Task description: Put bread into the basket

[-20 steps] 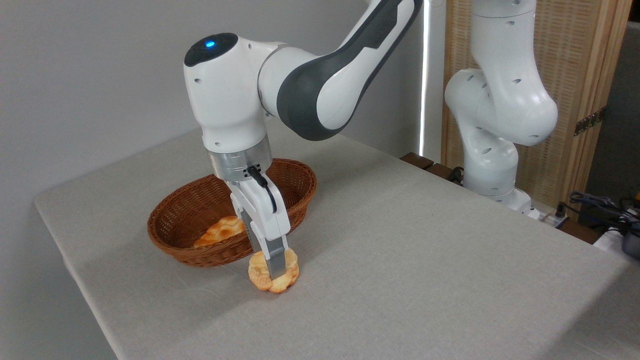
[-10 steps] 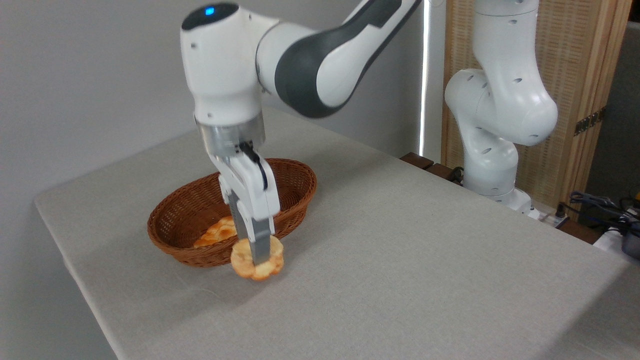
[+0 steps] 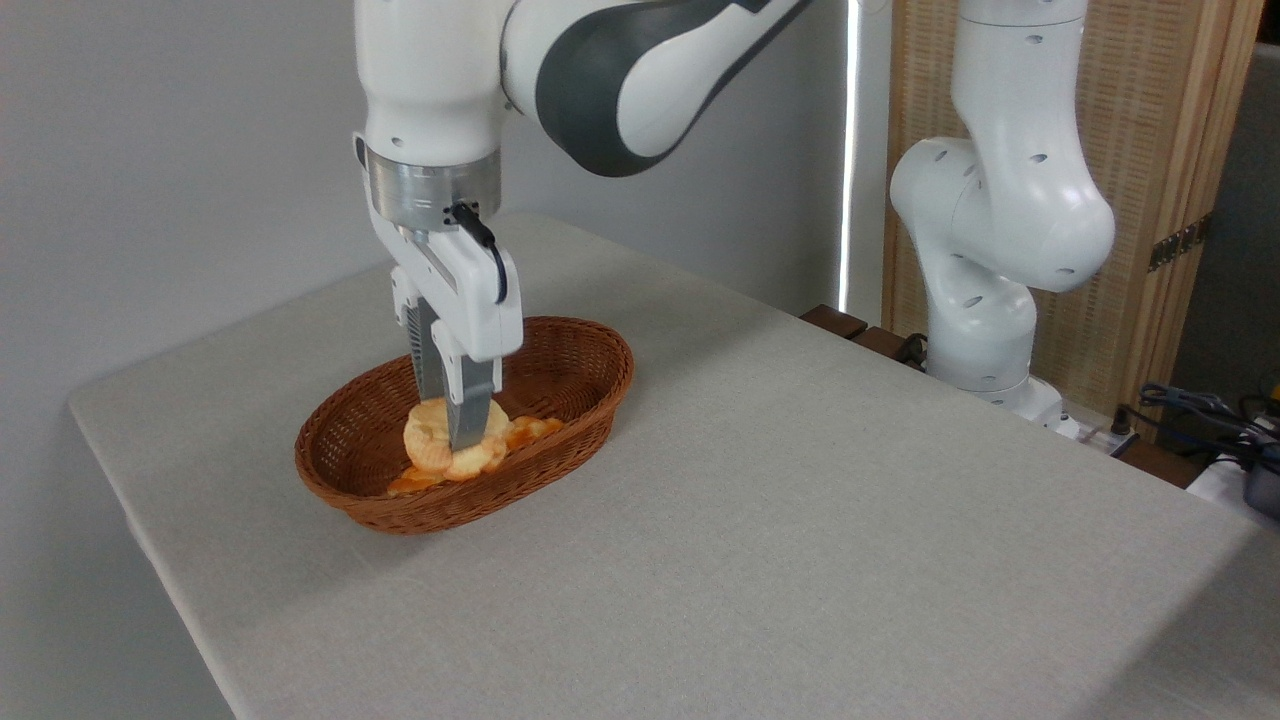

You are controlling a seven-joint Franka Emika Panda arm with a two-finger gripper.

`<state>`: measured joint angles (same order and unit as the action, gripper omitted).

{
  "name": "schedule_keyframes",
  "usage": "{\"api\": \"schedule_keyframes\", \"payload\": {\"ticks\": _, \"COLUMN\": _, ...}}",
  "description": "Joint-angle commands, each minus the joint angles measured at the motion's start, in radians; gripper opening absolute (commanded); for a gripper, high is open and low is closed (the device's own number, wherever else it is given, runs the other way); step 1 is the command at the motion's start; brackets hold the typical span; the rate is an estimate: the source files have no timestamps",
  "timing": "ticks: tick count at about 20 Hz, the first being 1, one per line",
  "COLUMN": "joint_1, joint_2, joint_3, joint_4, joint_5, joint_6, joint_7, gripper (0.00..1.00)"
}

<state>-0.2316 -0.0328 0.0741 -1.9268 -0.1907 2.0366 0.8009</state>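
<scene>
My gripper (image 3: pixel 452 437) hangs straight down over the reddish-brown wicker basket (image 3: pixel 585 370) and is shut on the bread (image 3: pixel 428 443), a small round pale-golden bun held on edge. The bun hangs inside the basket's rim, just above what lies in it. Beneath and behind it a long orange-golden braided loaf (image 3: pixel 525 430) rests on the basket's bottom, partly hidden by the bun and the fingers.
The basket stands near the left end of the grey cloth-covered table (image 3: pixel 760 520). The arm's white base (image 3: pixel 985 330) rises at the table's far right edge, with a wooden screen behind it and cables (image 3: pixel 1195 410) at the far right.
The gripper has lifted the bun off the table in front of the basket and carried it up and to the left, over the rim and into the basket.
</scene>
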Motion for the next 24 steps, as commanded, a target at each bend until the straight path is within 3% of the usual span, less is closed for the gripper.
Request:
{"api": "schedule_keyframes", "payload": {"ticks": 1, "joint_1": -0.006, "joint_2": 0.004, "joint_3": -0.048, "joint_4": 0.000, "joint_5": -0.030, "joint_6": 0.008, "joint_7": -0.112, "gripper": 0.79}}
{"api": "schedule_keyframes", "payload": {"ticks": 3, "joint_1": -0.006, "joint_2": 0.014, "joint_3": -0.079, "joint_4": 0.000, "joint_5": -0.041, "joint_6": 0.010, "joint_7": -0.179, "gripper": 1.00}}
{"api": "schedule_keyframes", "payload": {"ticks": 8, "joint_1": -0.006, "joint_2": 0.034, "joint_3": -0.114, "joint_4": -0.003, "joint_5": -0.059, "joint_6": 0.011, "joint_7": -0.218, "gripper": 1.00}}
{"api": "schedule_keyframes", "payload": {"ticks": 24, "joint_1": -0.002, "joint_2": 0.021, "joint_3": -0.105, "joint_4": -0.001, "joint_5": -0.053, "joint_6": 0.010, "joint_7": -0.212, "gripper": 1.00}}
